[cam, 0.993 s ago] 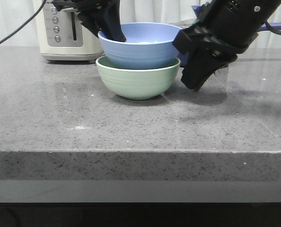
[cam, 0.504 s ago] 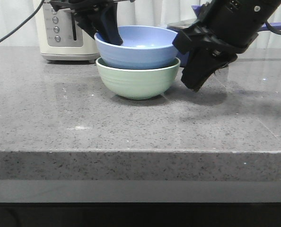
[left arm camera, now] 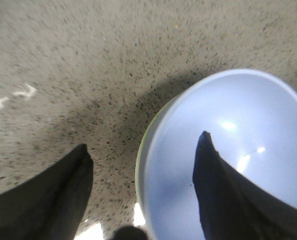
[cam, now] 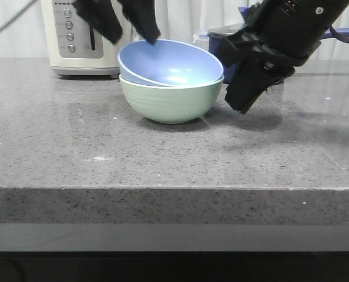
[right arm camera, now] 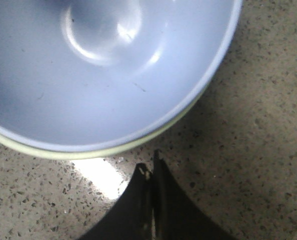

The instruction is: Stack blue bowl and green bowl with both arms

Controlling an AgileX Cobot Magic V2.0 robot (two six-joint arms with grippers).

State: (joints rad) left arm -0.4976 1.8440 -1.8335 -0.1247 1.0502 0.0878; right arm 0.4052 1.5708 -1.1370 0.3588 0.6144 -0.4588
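Observation:
The pale blue bowl [cam: 170,63] lies inside the mint-green bowl [cam: 170,103] on the grey counter, tilted with its left rim higher. My left gripper [cam: 130,26] is open just above the blue bowl's left rim and touches nothing. In the left wrist view the blue bowl [left arm camera: 238,145] lies under one finger, and a thin edge of the green bowl [left arm camera: 140,162] shows beside it. My right gripper [cam: 242,106] is shut and empty, close to the right of the green bowl. In the right wrist view the blue bowl [right arm camera: 103,70] sits in the green bowl [right arm camera: 88,152], beyond the closed fingertips [right arm camera: 151,172].
A cream toaster [cam: 80,38] stands at the back left behind the bowls. A dark navy saucepan [cam: 221,41] stands at the back right, mostly behind my right arm. The counter's front edge [cam: 174,188] runs across the front view.
My left gripper has let go of the blue bowl's rim, opened and risen. The blue bowl has dropped into the green bowl and tipped. The right arm has not moved.

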